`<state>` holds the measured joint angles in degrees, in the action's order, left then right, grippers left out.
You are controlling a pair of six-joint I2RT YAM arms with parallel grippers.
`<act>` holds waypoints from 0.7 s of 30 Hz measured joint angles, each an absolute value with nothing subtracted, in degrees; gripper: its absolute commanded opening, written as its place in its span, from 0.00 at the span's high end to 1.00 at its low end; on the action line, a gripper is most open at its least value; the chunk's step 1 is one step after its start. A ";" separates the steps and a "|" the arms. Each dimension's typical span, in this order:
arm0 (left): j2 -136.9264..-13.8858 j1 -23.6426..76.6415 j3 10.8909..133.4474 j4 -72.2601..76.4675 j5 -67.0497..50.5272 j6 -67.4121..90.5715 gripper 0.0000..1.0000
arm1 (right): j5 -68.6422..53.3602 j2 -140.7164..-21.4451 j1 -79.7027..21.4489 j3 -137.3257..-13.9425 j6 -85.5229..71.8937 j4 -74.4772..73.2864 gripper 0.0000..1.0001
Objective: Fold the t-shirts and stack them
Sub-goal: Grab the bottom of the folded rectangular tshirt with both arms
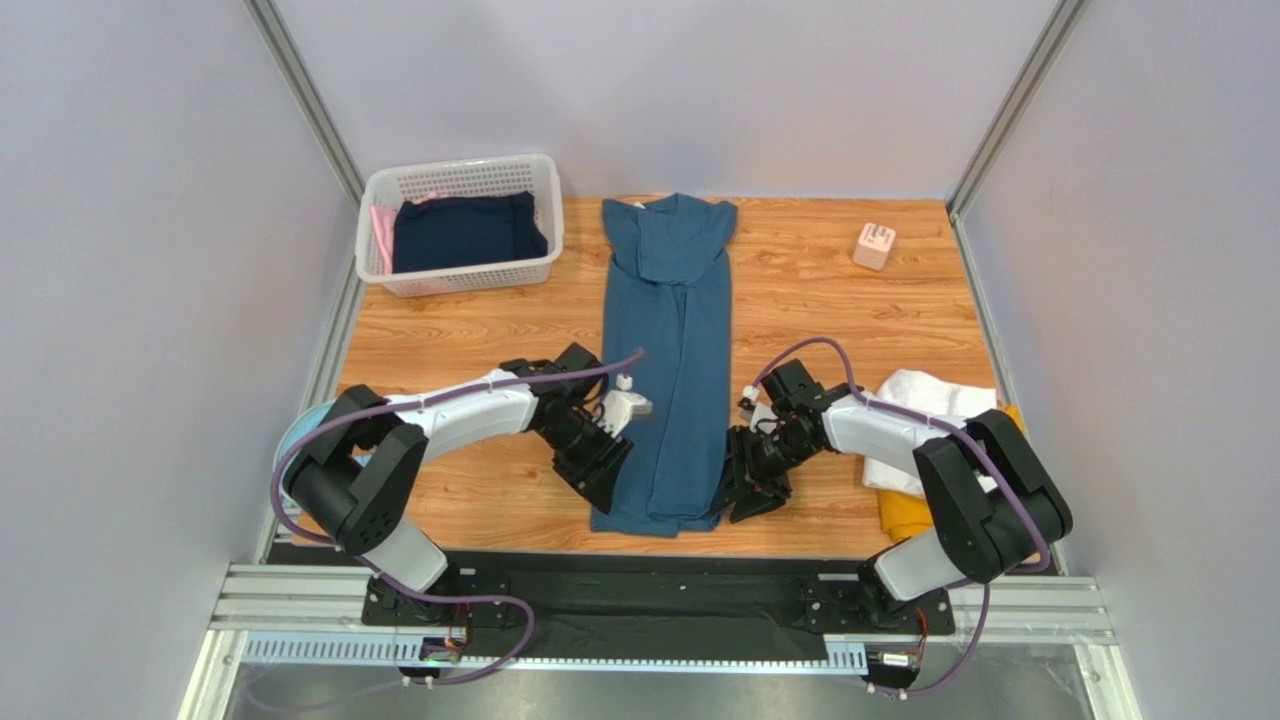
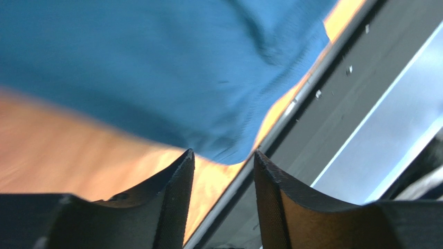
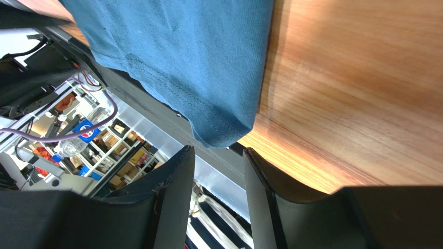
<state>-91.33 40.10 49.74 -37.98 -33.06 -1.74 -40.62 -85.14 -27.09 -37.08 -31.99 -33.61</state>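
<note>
The teal-blue t-shirt (image 1: 669, 360) lies folded into a long narrow strip down the middle of the wooden table (image 1: 842, 315), collar at the far end. My left gripper (image 1: 613, 483) is open at the strip's near left corner; in the left wrist view the teal-blue t-shirt's corner (image 2: 229, 150) lies just ahead of the open fingers (image 2: 179, 187), not between them. My right gripper (image 1: 739, 503) is open at the near right corner; in the right wrist view the hem corner (image 3: 223, 135) sits just beyond the fingertips (image 3: 179, 176). A folded white tee (image 1: 932, 402) lies on a mustard-yellow one (image 1: 902, 518) at the right.
A white lattice basket (image 1: 458, 270) with dark and pink clothes stands at the far left. A small pale box (image 1: 875, 245) sits at the far right. Grey walls close in both sides, and the black rail (image 1: 661, 600) runs along the near table edge.
</note>
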 measured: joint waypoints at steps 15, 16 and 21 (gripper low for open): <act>-91.13 38.89 49.65 -36.99 -32.99 -0.71 0.43 | -40.86 -88.23 -24.45 -38.09 -30.57 -33.32 0.56; -91.66 39.38 49.65 -36.99 -33.01 -0.71 0.42 | -40.91 -88.44 -24.16 -38.33 -30.57 -33.12 0.56; -92.84 40.38 49.65 -37.06 -33.34 -0.03 0.38 | -41.65 -88.55 -23.55 -38.85 -31.27 -31.75 0.57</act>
